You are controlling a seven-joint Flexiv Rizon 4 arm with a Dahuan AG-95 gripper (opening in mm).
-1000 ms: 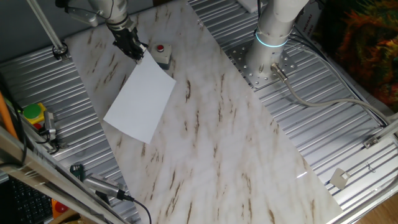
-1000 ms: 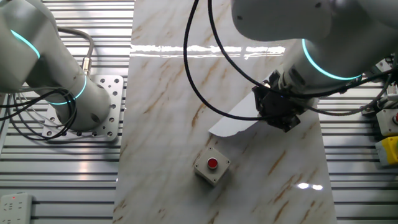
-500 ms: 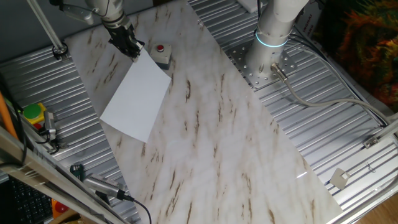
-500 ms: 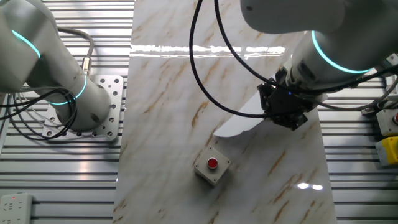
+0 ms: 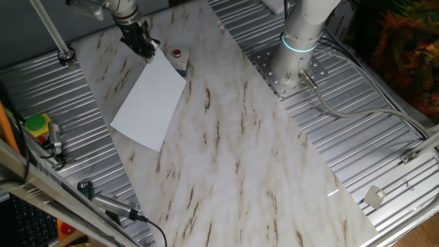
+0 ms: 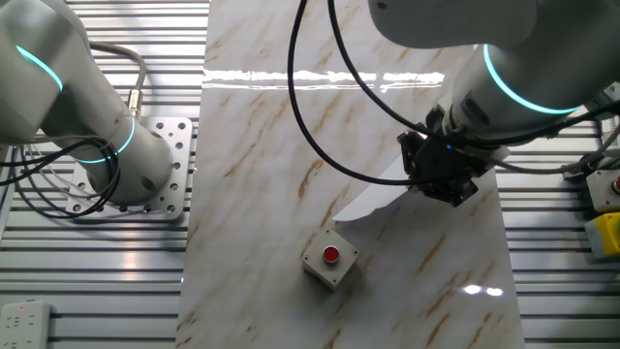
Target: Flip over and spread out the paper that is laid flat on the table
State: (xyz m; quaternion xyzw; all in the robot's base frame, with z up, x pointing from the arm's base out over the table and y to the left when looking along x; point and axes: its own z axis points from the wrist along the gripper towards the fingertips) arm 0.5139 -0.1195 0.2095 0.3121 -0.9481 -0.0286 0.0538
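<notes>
The white paper [image 5: 148, 97] hangs tilted over the marble table [image 5: 233, 137], its top corner raised and its lower edge near the tabletop. My gripper [image 5: 145, 48] is shut on that top corner, close to the far end of the table. In the other fixed view the black gripper [image 6: 438, 176] covers most of the paper [image 6: 380, 197]; only a curved white strip shows to its left.
A small grey box with a red button [image 5: 178, 57] stands just right of the gripper, also seen as the button box [image 6: 329, 257]. Ribbed metal panels flank the table. A second arm's base [image 5: 295, 51] stands at the right. A yellow-green object [image 5: 36, 126] lies at the left.
The gripper has carried the paper's corner slightly up and toward the far end of the table, and the sheet has followed, tilting a little steeper.
</notes>
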